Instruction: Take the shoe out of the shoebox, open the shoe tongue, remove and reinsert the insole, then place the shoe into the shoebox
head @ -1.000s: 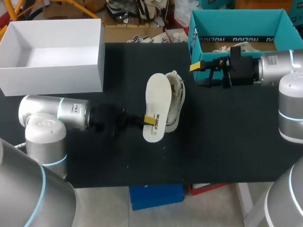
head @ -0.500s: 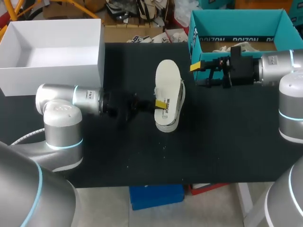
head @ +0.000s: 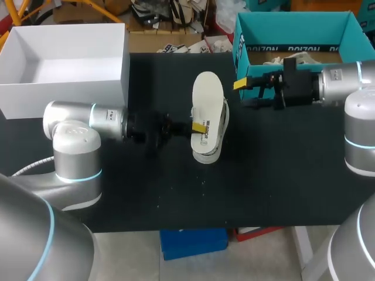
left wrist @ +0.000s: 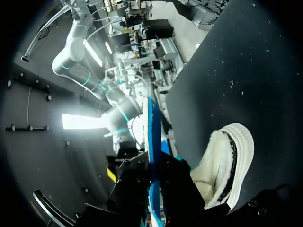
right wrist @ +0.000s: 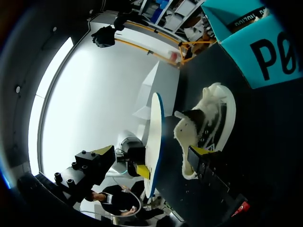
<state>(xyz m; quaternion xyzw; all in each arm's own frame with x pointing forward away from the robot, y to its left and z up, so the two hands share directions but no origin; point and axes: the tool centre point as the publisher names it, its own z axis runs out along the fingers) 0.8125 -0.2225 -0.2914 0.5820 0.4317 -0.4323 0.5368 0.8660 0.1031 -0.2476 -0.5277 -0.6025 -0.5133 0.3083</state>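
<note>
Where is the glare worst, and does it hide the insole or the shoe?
Right wrist view: a large washed-out white patch behind the insole, whose edge shows plainly; the shoe is clear. Left wrist view: one bright strip in the room, hiding neither. Head view: even light, no glare.

The shoe (head: 221,120) lies near the middle of the table (head: 281,175), with the insole (head: 206,96) against its 9 o'clock side. The left tool (head: 199,127) meets the insole from 9 o'clock. The shoebox (head: 293,29) sits at the shoe's 2 o'clock, with the right tool (head: 241,84) between them. An open box (head: 64,99) sits at the shoe's 10 o'clock.
</note>
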